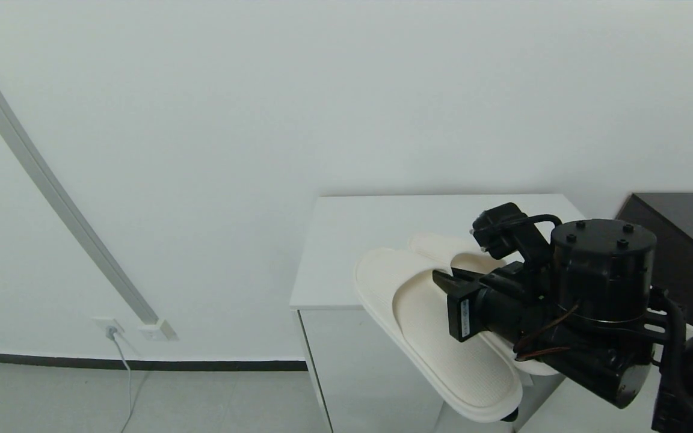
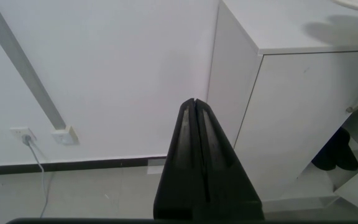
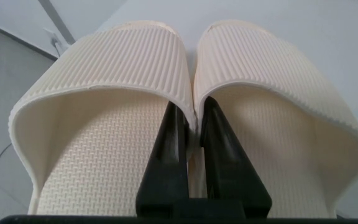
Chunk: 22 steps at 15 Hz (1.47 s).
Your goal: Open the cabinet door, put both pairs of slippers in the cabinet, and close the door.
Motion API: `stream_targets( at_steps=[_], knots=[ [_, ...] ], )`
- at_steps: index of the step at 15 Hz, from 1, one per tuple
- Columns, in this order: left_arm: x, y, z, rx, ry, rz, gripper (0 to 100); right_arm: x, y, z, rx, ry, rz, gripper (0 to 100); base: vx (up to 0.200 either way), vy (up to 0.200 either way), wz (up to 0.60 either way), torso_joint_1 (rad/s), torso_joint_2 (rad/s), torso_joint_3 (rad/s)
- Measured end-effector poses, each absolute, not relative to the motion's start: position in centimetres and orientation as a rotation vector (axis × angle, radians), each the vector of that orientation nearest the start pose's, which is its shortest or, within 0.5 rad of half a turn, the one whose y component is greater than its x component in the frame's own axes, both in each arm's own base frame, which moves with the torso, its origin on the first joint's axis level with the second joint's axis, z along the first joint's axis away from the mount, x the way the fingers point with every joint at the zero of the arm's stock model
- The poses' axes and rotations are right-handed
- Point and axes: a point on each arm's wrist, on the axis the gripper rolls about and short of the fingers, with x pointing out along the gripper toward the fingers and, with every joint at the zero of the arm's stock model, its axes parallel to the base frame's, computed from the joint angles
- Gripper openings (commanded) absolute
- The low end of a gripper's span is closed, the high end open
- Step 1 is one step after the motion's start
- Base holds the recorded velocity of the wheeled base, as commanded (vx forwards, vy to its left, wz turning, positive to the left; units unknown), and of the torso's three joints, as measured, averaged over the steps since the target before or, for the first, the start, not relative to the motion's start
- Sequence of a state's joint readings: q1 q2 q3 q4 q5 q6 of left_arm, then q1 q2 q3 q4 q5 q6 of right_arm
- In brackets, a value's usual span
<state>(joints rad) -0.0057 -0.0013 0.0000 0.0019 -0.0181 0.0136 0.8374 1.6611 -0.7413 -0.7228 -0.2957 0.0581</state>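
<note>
A pair of cream ribbed slippers [image 1: 431, 337] hangs tilted over the front edge of the white cabinet [image 1: 382, 228]. My right gripper [image 1: 441, 278] is shut on the two inner straps where the slippers [image 3: 129, 68] meet; in the right wrist view the right gripper [image 3: 191, 111] pinches them side by side. Lower down, to the left of the cabinet [image 2: 291, 93], my left gripper [image 2: 194, 102] is shut with nothing in it. The cabinet's front stands open low down, with a dark shape [image 2: 335, 152] inside.
A dark table [image 1: 683, 228] stands right of the cabinet. The white wall runs behind. A wall socket with a cable [image 1: 112, 331] and a slanted grey conduit [image 1: 52, 186] are at the left, over open grey floor [image 1: 142, 397].
</note>
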Motion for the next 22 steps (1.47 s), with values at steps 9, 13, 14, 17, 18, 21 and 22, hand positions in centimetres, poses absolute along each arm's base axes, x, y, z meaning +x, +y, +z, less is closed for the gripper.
stream_targets(
  at_steps=[9,13,14,17,18,21,22],
  knots=[
    [-2.29,-0.03,7.53,0.014,0.0,-0.024,0,20.06,21.26,18.6,-0.051,0.182,0.533,0,-0.067,0.0,0.0,-0.001,0.0,0.002],
    [-2.29,-0.03,7.53,0.014,0.0,-0.025,0,19.99,21.27,18.52,-0.053,0.184,0.534,0,0.0,0.0,0.0,0.0,0.0,0.0],
    [-2.29,-0.03,7.53,0.014,0.0,-0.024,0,20.0,21.24,18.5,-0.053,0.185,0.533,0,0.0,0.0,0.0,0.0,0.0,0.0],
    [-2.29,-0.03,7.53,0.014,0.0,-0.025,0,19.92,21.31,18.49,-0.054,0.184,0.537,0,0.0,0.0,0.0,0.0,0.0,0.0],
    [-2.29,-0.03,7.53,0.014,0.0,-0.024,0,19.92,21.3,18.47,-0.054,0.185,0.537,0,0.0,0.0,0.0,0.0,0.0,0.0],
    [-2.29,-0.03,7.52,0.015,0.001,-0.025,0,19.91,21.3,18.48,-0.054,0.185,0.537,0,0.0,-0.067,0.0,0.001,0.0,0.002],
    [-2.29,-0.03,7.52,0.015,0.001,-0.025,0,19.9,21.29,18.49,-0.054,0.185,0.537,0,0.0,-0.2,0.0,0.002,0.0,0.002]
  ],
)
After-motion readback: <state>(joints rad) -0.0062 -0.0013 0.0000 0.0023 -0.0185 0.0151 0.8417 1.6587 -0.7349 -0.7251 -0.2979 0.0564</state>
